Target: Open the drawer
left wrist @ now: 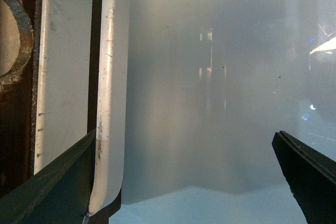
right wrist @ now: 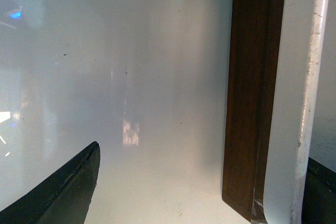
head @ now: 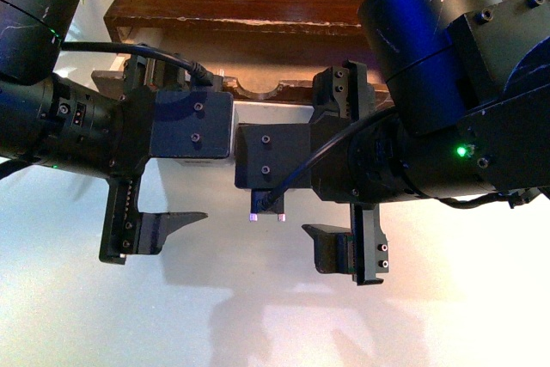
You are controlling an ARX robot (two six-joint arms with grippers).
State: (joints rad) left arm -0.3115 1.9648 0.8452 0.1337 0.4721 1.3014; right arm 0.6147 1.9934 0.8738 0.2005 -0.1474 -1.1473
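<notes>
Grippers of both arms are shown wide open, and nothing is held by either. In the front view the left gripper point(head: 159, 148) is seen at centre left and the right gripper point(head: 339, 169) at centre right. Both are turned so that one finger stands higher in the frame and the other lower.

In the left wrist view the left gripper point(left wrist: 184, 135) is spread across the bottom of the frame. The white bar handle point(left wrist: 110, 103) is found just beside its finger at lower left. It cannot be told whether the two are touching. In the right wrist view the right gripper point(right wrist: 202, 153) is opened in the same way, and the handle point(right wrist: 294, 103) is seen just beside its finger at lower right.

The drawer point(head: 258, 66) is placed at upper centre of the front view, directly beyond the two grippers. A semicircular notch is cut in its edge there. Its dark brown front point(right wrist: 252, 93) is shown next to the handle in the right wrist view. A glossy white surface point(head: 258, 315) is spread under both arms.
</notes>
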